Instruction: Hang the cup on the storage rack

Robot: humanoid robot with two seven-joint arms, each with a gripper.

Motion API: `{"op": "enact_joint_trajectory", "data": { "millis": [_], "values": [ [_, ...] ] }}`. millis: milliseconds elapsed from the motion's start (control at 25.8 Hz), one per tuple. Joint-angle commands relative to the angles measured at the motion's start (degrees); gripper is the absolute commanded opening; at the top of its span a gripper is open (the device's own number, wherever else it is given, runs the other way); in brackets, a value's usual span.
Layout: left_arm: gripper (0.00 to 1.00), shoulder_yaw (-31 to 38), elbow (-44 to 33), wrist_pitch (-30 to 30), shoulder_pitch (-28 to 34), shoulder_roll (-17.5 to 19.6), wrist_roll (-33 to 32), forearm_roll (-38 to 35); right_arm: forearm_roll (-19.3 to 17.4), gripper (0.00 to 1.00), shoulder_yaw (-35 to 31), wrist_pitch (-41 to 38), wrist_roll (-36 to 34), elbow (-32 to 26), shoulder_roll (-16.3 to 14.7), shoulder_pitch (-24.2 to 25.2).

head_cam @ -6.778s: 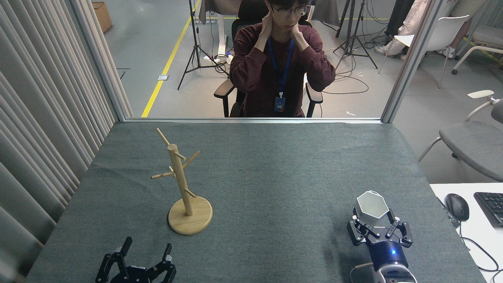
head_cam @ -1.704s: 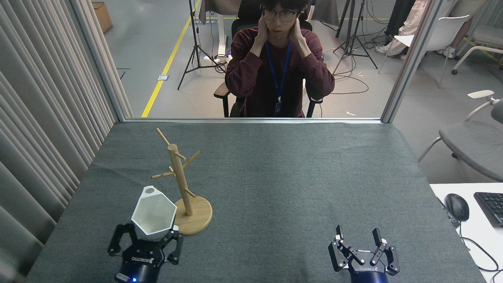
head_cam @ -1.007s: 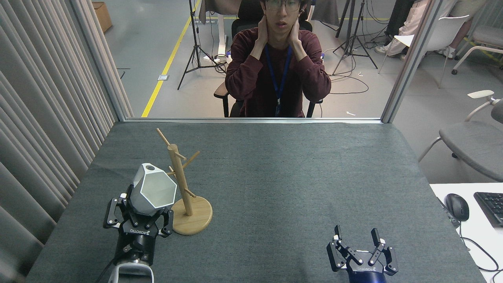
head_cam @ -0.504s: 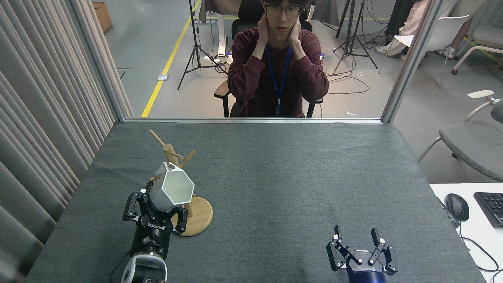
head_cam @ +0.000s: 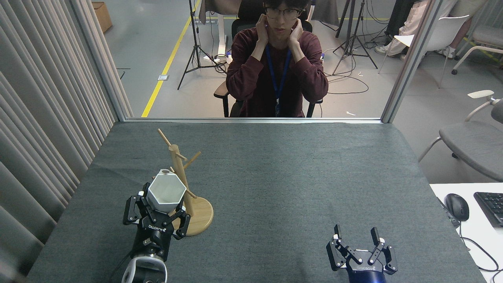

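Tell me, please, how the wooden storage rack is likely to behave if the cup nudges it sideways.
The storage rack would probably tip rather than slide: its post is tall and thin over a modest round base, which sits on textured cloth. It looks rigid, though its thin pegs may be fragile. The cup, hanging in the open left claw beside the post, could easily knock it.

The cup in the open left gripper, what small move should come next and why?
Probably ease the cup as needed so its tab hole is securely over a peg of the storage rack. The left gripper is open around it beside the post, but whether the tab is hooked is unclear.
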Motion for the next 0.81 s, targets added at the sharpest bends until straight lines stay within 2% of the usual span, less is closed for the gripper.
{"op": "enact_joint_trajectory", "data": {
  "millis": [0,232,349,465,658,775],
  "values": [
    [1.00,-0.3,0.3,-0.1,0.7,0.0,0.0,0.2,-0.1,0.98,0.0,-0.1,-0.1,0.0,0.0,0.0],
    [1.00,-0.3,0.1,1.0,6.2,0.6,0.1,1.4,-0.1,0.98,0.0,-0.1,-0.3,-0.1,0.1,0.1],
    [1.00,-0.3,-1.8,1.4,10.2,1.1,0.7,4.7,-0.1,0.98,0.0,-0.2,-0.3,-0.2,0.2,0.2],
    [1.00,0.3,-5.4,0.3,12.2,1.7,0.6,12.3,-0.1,0.98,0.0,-0.3,-0.3,-0.3,0.0,0.4],
    [1.00,1.6,-13.9,-7.0,14.0,2.2,-3.8,32.4,-0.1,0.98,0.0,-0.4,-2.1,-0.9,-0.3,0.9],
    [1.00,1.2,-16.7,-7.8,14.6,2.3,-8.0,35.1,-0.1,0.98,0.1,-0.8,-2.3,-1.0,-0.3,1.9]
  ]
}}
